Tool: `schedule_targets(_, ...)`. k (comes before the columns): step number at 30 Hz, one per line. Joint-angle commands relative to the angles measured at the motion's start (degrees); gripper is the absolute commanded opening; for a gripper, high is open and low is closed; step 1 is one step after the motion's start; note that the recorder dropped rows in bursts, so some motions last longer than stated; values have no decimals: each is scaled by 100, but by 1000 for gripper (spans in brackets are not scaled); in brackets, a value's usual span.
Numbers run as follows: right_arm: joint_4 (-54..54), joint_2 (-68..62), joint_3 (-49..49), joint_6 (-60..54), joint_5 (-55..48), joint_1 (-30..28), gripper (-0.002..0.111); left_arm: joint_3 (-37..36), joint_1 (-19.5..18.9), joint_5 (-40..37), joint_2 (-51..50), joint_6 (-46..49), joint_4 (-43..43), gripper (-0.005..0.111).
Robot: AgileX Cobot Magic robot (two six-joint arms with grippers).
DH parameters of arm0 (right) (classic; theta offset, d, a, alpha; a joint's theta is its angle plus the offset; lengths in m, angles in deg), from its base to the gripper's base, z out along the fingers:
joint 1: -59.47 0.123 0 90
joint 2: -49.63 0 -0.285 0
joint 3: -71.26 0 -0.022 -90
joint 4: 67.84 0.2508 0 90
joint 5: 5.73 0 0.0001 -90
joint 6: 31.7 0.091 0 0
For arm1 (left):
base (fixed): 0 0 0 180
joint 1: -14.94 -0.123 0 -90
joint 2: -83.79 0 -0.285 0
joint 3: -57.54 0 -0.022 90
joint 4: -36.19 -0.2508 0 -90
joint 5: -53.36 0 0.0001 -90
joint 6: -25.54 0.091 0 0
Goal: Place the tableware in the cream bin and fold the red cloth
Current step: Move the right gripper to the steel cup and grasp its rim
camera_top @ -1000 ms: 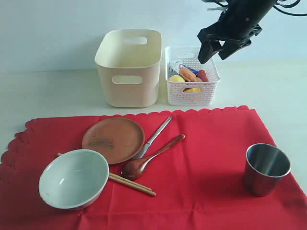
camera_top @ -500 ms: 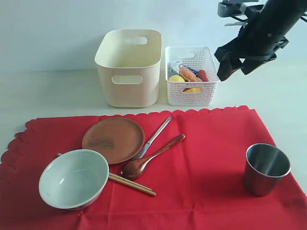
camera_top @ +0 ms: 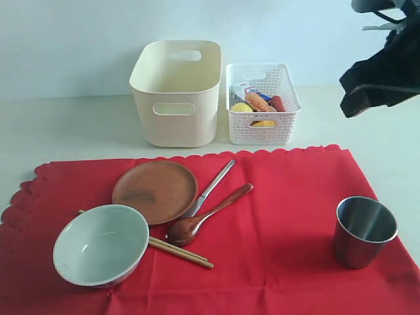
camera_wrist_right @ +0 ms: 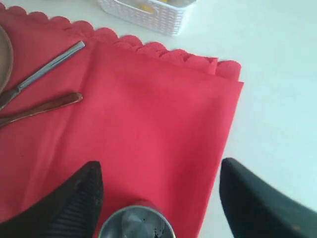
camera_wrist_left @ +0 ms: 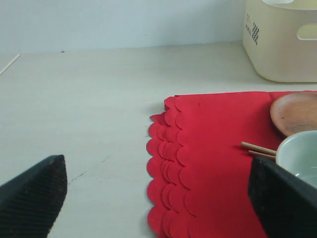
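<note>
Both spread wide, empty: left fingers (camera_wrist_left: 29, 193) near red cloth (camera_wrist_left: 208, 158), right fingers (camera_wrist_right: 74, 198) above steel cup (camera_wrist_right: 136, 223).

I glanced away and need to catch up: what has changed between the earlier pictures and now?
The right gripper, open and empty, swung from over the white basket toward the right, over the side where the steel cup stands. Nothing was taken or let go. The cup, bowl, plate, spoon, metal utensil, chopsticks, red cloth and cream bin stayed put.
</note>
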Motion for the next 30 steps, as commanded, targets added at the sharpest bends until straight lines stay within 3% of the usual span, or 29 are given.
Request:
schedule_targets(1,-324,745,-555,313,113,-34,64,-18,-16,64,28,4,-11,94)
schedule_targets(13,-28,909,-1854,414,221,-34,64,-18,-16,64,28,4,-11,94)
schedule_targets(30,-459,-327,-1994,556,536,-34,64,-18,-16,64,28,4,-11,94)
